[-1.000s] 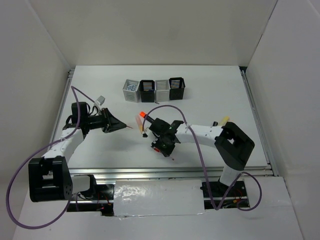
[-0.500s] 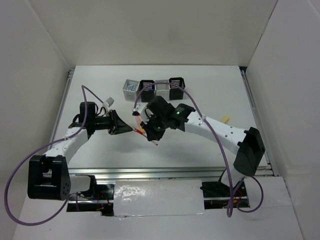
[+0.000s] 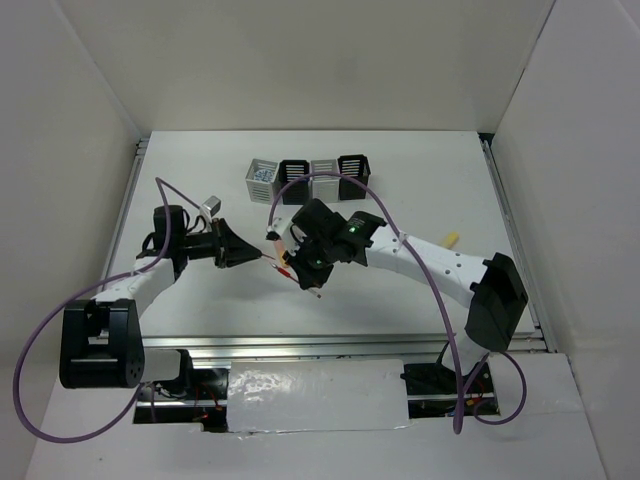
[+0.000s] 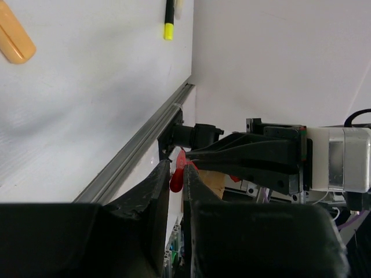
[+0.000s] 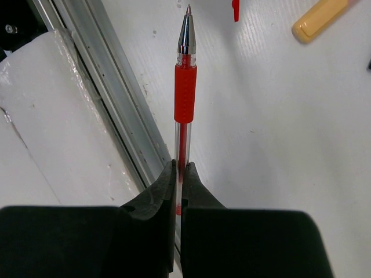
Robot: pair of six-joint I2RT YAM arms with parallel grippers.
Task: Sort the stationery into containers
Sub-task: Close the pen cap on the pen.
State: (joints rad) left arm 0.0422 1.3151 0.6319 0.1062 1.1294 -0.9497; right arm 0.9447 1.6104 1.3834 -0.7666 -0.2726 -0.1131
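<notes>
Thin red pen (image 5: 182, 98) was pinched in the right gripper (image 5: 179, 169), tip outward, held over the table. The left gripper (image 4: 177, 168) had closed its fingers on a small red piece, likely the pen's cap, apparently to put it on the bare tip.

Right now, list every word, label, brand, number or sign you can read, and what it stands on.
None readable. The thin red pen in the right gripper has a plain barrel.
The small red piece in the left gripper, the peach marker and the yellow-black highlighter show no lettering.
The cups are too small to tell.
</notes>
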